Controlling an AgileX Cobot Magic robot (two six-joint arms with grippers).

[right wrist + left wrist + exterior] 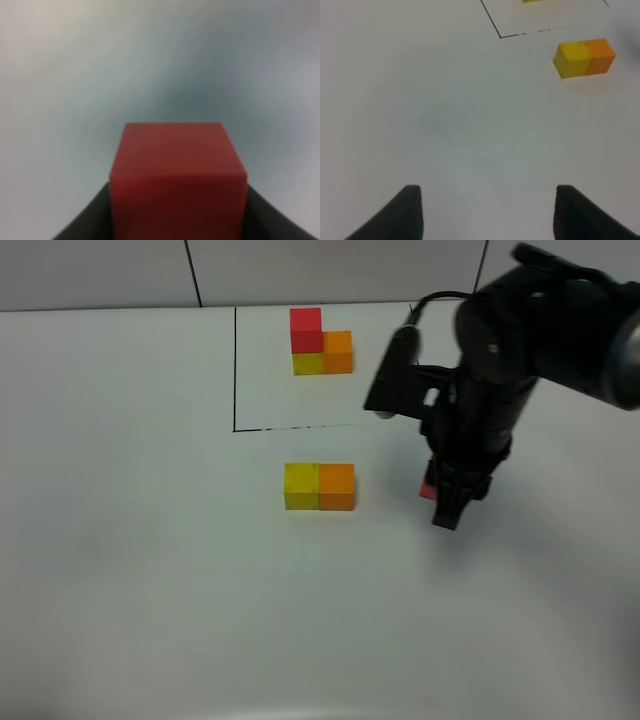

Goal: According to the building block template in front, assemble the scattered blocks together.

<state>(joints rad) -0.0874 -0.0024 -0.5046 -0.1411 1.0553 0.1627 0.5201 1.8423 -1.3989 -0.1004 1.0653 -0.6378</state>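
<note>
Presently my right pincer is closed on the red cube, with its dark fingers pressed against two opposite sides of the cube. From the high camera, this pincer points down at the bench, and only a corner of the red cube shows beside it. The cube hangs above the bench.

My left pincer is spread wide with nothing between its tips, high over a bare stretch of bench.

Near the right pincer, on the side towards the middle of the bench, the yellow cube and the orange cube sit touching side by side. The orange one is the nearer to the red cube but apart from it. My left wrist camera shows the same pair, yellow cube against orange cube.

Farther back stands the building block template, red above yellow with orange alongside, inside thin black lines drawn on the bench.
</note>
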